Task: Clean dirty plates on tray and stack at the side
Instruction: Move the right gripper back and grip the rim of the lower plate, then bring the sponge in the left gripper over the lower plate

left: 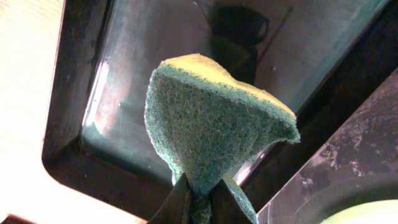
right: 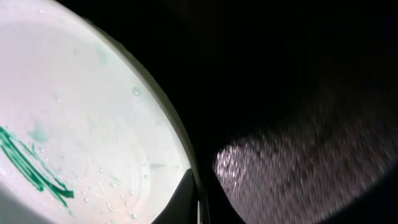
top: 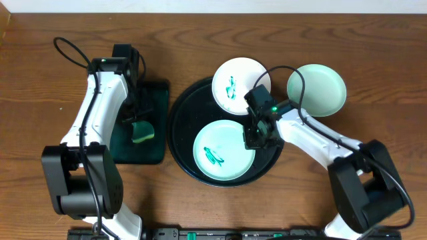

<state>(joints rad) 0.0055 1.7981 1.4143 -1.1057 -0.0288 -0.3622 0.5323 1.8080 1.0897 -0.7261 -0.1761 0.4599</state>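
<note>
We judge the task about one third complete. The front plate [top: 223, 152] lies inside the tray [top: 190, 110] and carries green marks. The rear plate [top: 237, 85], also marked, sits at the tray's far edge, overlapping its rim. The plain plate [top: 317, 90] rests alone on the counter [top: 373, 53] just right of the tray and appears wiped; no stack exists yet. Two plates are left to clean. The right gripper [right: 199, 196] is nearly closed, pinching the right rim of the front plate. The left gripper [left: 199, 204] is closed on a folded green sponge [left: 211, 124], held above the rectangular tray [top: 153, 100], well apart from the plates.
</note>
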